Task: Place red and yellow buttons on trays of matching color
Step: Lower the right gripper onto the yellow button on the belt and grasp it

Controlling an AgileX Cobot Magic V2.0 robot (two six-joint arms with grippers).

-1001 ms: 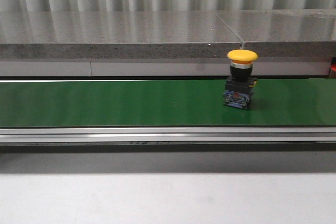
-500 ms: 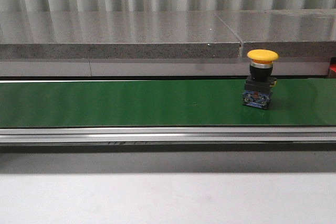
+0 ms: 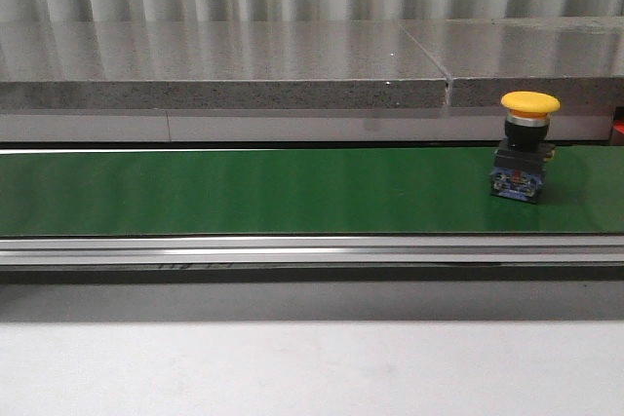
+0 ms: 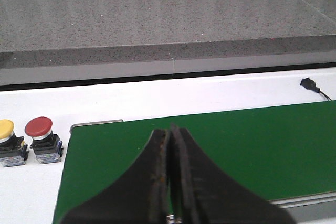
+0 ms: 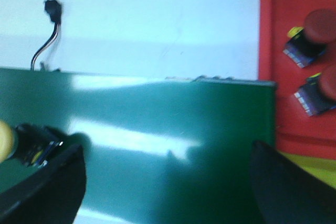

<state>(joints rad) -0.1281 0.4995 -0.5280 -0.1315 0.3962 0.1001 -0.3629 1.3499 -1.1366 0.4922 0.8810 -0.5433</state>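
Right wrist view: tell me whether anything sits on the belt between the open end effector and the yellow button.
Nothing visible does. The yellow button stands on the green belt just beside one finger of the right end effector, and the belt between the open fingers is bare.

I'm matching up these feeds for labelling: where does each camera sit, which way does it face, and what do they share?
Front view: faces forward over the green belt, where a yellow button stands near its right end; no arm shows.
Left wrist view: above the belt's end, past the shut left gripper, toward two spare buttons on the white table.
Right wrist view: looks down between the open right gripper's fingers at the belt and red tray.
Front and right wrist views share the yellow button.
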